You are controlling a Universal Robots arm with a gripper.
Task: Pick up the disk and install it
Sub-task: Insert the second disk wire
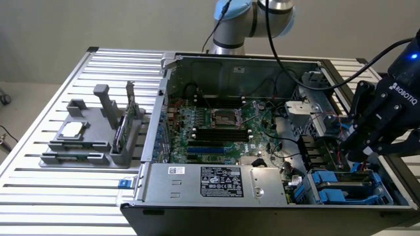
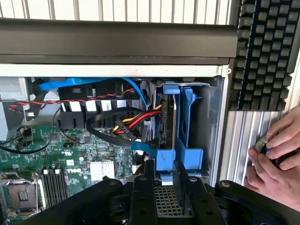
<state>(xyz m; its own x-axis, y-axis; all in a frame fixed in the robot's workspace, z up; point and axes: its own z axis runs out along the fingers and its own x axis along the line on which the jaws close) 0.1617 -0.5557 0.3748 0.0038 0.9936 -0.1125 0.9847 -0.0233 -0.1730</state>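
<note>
Blue-framed, the disk (image 2: 169, 123) stands on edge in its bay (image 2: 205, 117) straight ahead of my pincer (image 2: 167, 180), fingers narrowed near its rear clip; I judge square, gentle pressure best, watching the cables (image 2: 129, 123) beside, a hand (image 2: 276, 150) beyond

In the exterior view the black gripper (image 1: 367, 147) stands behind the drive bay, so its fingertips and whatever lies between them are lost behind its own body and the blue frames (image 1: 341, 189), and whether the jaws are closed cannot be told; the arm (image 1: 253, 22) is cut off by the picture's upper edge. In the wrist view the disk (image 2: 165, 122) shows only as a dark edge between the blue frame (image 2: 180, 154) and the cables (image 2: 129, 124), its label hidden. A person's hand (image 2: 276, 154) is cut by the picture's edge and covers most of a small object that cannot be identified.
</note>
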